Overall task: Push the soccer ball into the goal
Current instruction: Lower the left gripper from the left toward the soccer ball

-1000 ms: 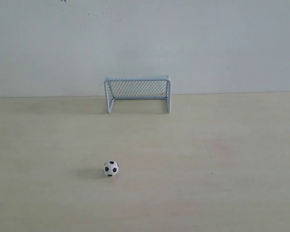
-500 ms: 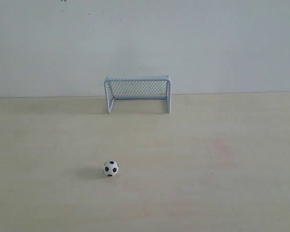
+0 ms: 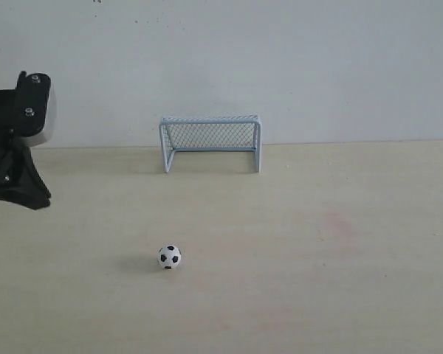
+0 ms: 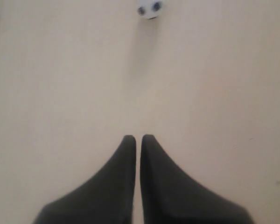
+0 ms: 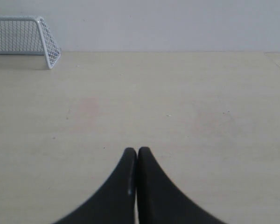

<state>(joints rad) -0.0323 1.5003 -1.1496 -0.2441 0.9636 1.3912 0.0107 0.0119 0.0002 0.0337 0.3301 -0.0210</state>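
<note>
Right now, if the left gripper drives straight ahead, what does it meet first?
Likely the soccer ball: in the left wrist view it lies almost straight ahead of the shut left gripper, only bare table between. It's slightly off-centre, so a graze is possible.

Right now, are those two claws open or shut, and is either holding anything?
Left gripper: shut, holding nothing.
Right gripper: shut, holding nothing.
</note>
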